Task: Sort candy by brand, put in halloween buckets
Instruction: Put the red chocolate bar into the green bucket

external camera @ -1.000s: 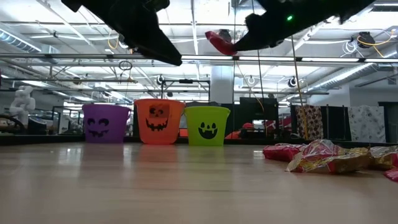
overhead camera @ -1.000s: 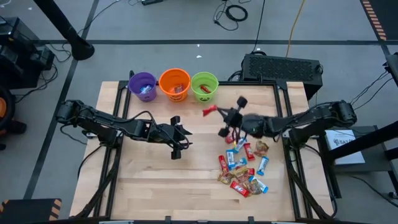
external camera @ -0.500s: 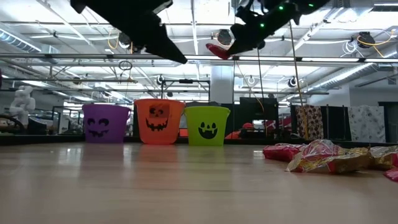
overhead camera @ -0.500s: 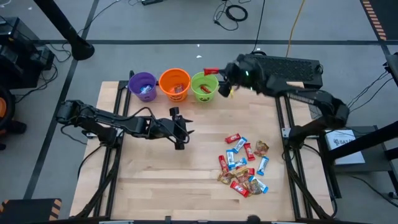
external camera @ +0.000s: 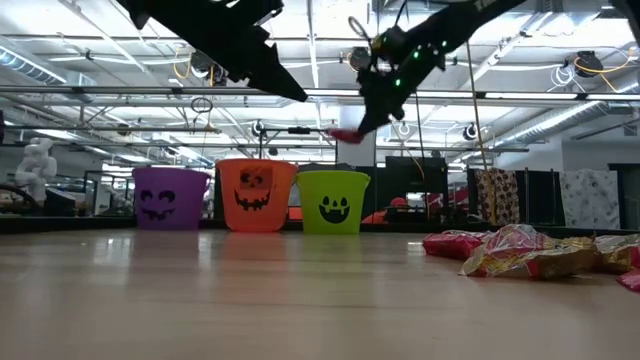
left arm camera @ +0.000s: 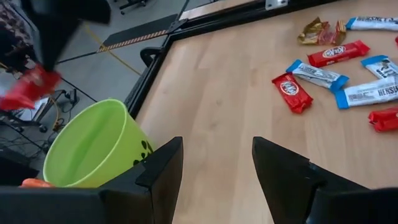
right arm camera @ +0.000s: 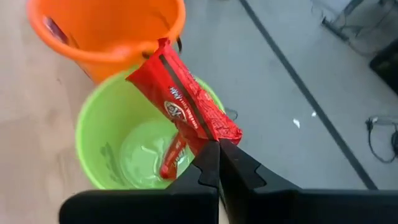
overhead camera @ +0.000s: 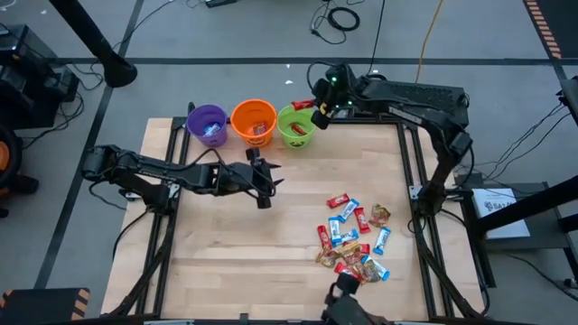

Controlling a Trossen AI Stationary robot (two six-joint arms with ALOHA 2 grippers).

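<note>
My right gripper point(overhead camera: 318, 110) hangs over the lime green bucket point(overhead camera: 296, 127) at the table's far edge, shut on a red candy bar point(right arm camera: 180, 99). In the low view the bar point(external camera: 345, 133) sits above the green bucket's rim point(external camera: 333, 174). Another red candy point(right arm camera: 171, 155) lies in that bucket. The orange bucket point(overhead camera: 254, 122) and purple bucket point(overhead camera: 208, 125) stand to its left, each with candy inside. The loose candy pile point(overhead camera: 352, 239) lies on the table's right half. My left gripper point(overhead camera: 262, 181) hovers open over bare table left of centre. My right gripper pinches the red candy bar by one end of its wrapper point(right arm camera: 214, 135) between its two fingertips. The bar is lifted clear and sticks out beyond the fingers, tilted, over the green bucket's mouth point(right arm camera: 118, 155).
Red, blue and gold bars point(left arm camera: 336, 68) lie scattered near the table's right side, seen low as a heap point(external camera: 520, 250). A black box point(overhead camera: 411, 99) sits beyond the far right corner. Bare wood point(overhead camera: 226, 253) spreads over the table's near left.
My right gripper has carried the red candy bar from above the pile toward the far edge to over the green bucket, then lowered it toward the rim. My left gripper has drifted slightly toward the far edge, still open.
</note>
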